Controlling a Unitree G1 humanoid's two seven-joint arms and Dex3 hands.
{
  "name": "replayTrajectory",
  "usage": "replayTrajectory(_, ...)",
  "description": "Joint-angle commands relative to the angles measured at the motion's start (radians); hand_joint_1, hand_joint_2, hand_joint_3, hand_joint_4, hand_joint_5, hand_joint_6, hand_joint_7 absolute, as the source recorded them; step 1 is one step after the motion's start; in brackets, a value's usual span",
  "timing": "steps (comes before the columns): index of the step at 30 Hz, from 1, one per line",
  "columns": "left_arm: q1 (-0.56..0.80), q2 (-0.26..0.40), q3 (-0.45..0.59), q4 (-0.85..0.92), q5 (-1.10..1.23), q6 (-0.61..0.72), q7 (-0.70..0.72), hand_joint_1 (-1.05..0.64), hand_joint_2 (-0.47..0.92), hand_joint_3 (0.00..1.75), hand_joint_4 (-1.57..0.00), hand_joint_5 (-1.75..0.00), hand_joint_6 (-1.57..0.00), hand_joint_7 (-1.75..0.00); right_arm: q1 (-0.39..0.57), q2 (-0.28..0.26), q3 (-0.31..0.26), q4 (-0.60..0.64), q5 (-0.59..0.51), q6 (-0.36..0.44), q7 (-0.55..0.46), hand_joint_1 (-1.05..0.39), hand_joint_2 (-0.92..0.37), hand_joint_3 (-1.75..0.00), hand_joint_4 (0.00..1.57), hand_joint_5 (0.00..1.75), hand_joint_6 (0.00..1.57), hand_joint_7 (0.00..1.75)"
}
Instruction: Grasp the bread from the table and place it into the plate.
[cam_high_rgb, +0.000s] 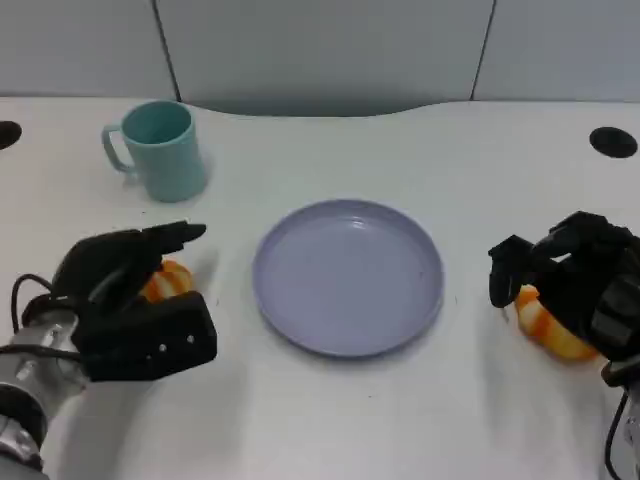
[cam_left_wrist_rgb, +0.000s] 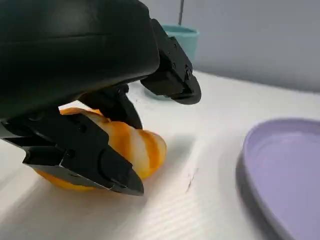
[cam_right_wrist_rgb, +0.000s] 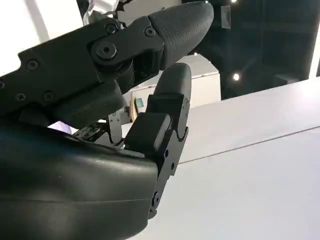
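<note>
Left hand (cam_high_rgb: 135, 300) cups around the left bread (cam_left_wrist_rgb: 120, 150), fingers spread, grip not closed; plate (cam_high_rgb: 290, 310) lies just right of it; right hand (cam_high_rgb: 575, 275) partly closed over another bread (cam_high_rgb: 545, 325).

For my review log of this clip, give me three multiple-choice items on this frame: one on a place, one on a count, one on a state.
1. Where does the mug stand?
A. Beyond the left hand, at the table's far left
B. On the plate
C. Beside the right hand

2. How many orange-and-white bread pieces lie on the table?
A. One
B. Two
C. Four

3. What does the plate hold?
A. Bread
B. The mug
C. Nothing

Answers: 1 A, the teal mug sits far left. 2 B, one bread under the left hand's fingers, another by the right hand. 3 C, its lilac surface is bare.
</note>
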Motion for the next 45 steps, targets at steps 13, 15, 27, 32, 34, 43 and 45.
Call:
replayTrajectory(13, -0.125, 0.004, 0.085, -0.07, -0.08, -0.27, 0.078, 0.0, 0.73, 0.01, -1.03, -0.73, -0.6, -0.03, -0.133, -0.033, -0.059, 0.179, 0.025, -0.033, 0.115, -0.53, -0.89, 0.0, 0.69, 1.39, 1.1, 0.26)
replayTrajectory(15, -0.134, -0.015, 0.09, -0.076, -0.088, -0.294, 0.073, 0.0, 0.73, 0.01, -1.02, -0.73, -0.61, -0.03, -0.144, -0.033, -0.066, 0.19, 0.029, -0.027, 0.126, -0.52, -0.88, 0.0, 0.7, 1.39, 1.11, 0.25)
replayTrajectory(27, -0.144, -0.222, 0.118, -0.06, -0.182, -0.37, -0.061, -0.02, 0.72, 0.0, -1.08, -0.6, -0.7, -0.06, -0.156, -0.007, -0.096, 0.204, 0.038, -0.053, 0.172, -0.52, -0.88, 0.0, 0.69, 1.41, 1.13, 0.23)
replayTrajectory(32, -0.128, -0.288, 0.106, -0.044, -0.169, -0.356, -0.06, 0.0, 0.7, 0.0, -1.13, -0.56, -0.73, -0.08, -0.145, -0.007, -0.099, 0.188, 0.038, -0.052, 0.173, -0.52, -0.89, 0.0, 0.7, 1.36, 1.13, 0.2)
replayTrajectory(34, -0.119, -0.303, 0.11, -0.039, -0.176, -0.359, -0.071, 0.0, 0.7, 0.01, -1.14, -0.56, -0.75, -0.09, -0.138, -0.004, -0.098, 0.176, 0.04, -0.047, 0.17, -0.51, -0.89, 0.0, 0.7, 1.38, 1.14, 0.18)
replayTrajectory(43, -0.101, -0.256, 0.082, -0.051, -0.135, -0.299, -0.097, -0.69, 0.81, 0.03, -0.53, -0.44, -0.59, -0.01, -0.12, 0.024, -0.097, 0.158, 0.053, -0.066, 0.165, -0.5, -0.88, 0.0, 0.67, 1.45, 1.14, 0.16)
replayTrajectory(45, -0.099, -0.241, 0.079, -0.054, -0.137, -0.271, -0.117, -0.85, 0.89, 0.1, -0.36, -0.35, -0.45, 0.0, -0.123, 0.03, -0.099, 0.162, 0.045, -0.107, 0.149, -0.52, -0.89, 0.0, 0.65, 1.44, 1.14, 0.15)
